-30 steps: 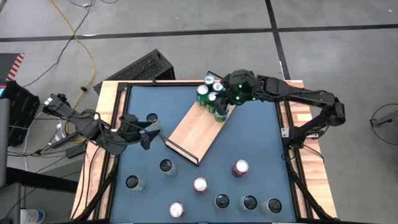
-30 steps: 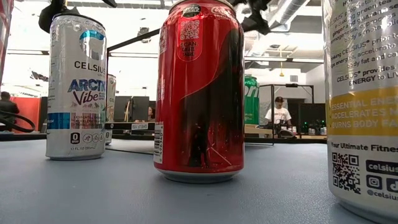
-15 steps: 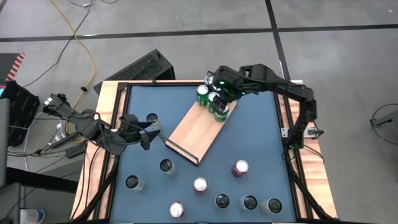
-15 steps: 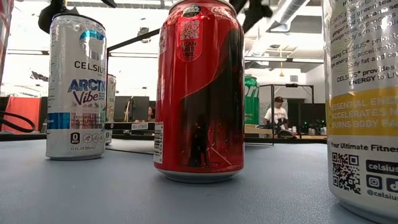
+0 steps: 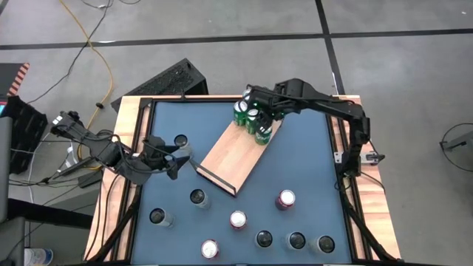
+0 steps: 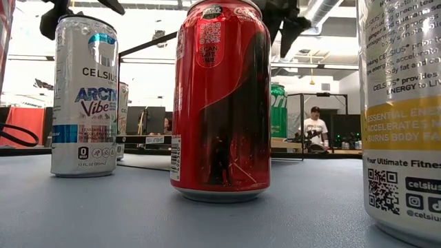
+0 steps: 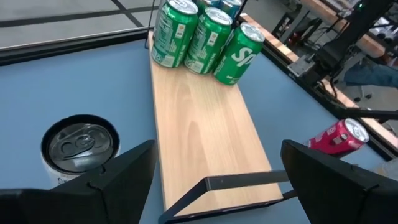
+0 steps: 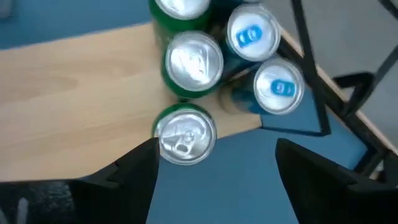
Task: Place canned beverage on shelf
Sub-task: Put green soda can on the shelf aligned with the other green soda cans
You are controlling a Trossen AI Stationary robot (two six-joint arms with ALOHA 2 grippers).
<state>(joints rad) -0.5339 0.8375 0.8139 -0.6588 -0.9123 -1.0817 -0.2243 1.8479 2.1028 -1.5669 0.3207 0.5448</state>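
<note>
Light wood marks the shelf [image 5: 235,149], lying slantwise on the blue worktop [image 5: 303,166] with its black wire rail [image 5: 216,181] at the near end. At the far end stands a cluster of green cans [image 5: 253,120] with 2 blue-topped cans [image 8: 267,59] beside them.

The right gripper [image 5: 255,100] hangs directly over that cluster, jaws spread wide and grasping nothing; in its wrist view 1 green can [image 8: 185,134] stands at the very edge of the board. The left gripper [image 5: 171,157] waits near the worktop's left side, jaws also released, just beside a black-topped can [image 5: 180,141]. More loose cans wait along the near part of the worktop, among them a red can [image 5: 285,199].

The main risk, as it appears, lies in the tight packing: a descent or sideways withdrawal of the right arm could clip a can top, and the can perched at the board's edge would be the first to tip off, perhaps toppling its neighbours. A careless reach by the left arm could likewise knock its nearby can over before the jaws frame it.

Compared with a second ago, the right arm has shifted a little and turned its wrist above the cluster. The left arm has not moved, and the cans stand as before.
</note>
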